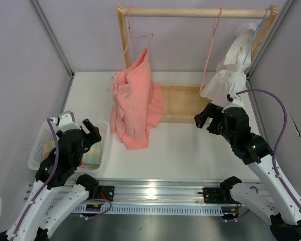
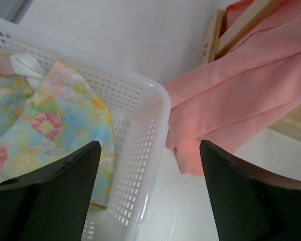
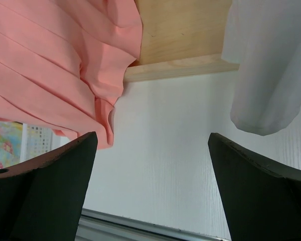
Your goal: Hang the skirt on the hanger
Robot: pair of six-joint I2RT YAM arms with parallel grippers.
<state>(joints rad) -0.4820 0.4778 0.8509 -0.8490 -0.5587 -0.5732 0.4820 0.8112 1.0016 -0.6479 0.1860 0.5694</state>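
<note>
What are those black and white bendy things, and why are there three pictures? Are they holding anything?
They are two robot arms. One picture looks down from above; the other two come from cameras on each wrist. The left gripper hovers open over a white basket with the flowery skirt inside. The right gripper is open too, near the white garment. A pink garment and an empty pink hanger hang from the wooden rail. Neither gripper holds anything.

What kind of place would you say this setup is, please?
Probably a lab test booth for clothes-hanging: a white table walled by plain panels, a small wooden rack with hung garments, and a white basket holding the floral skirt.
</note>
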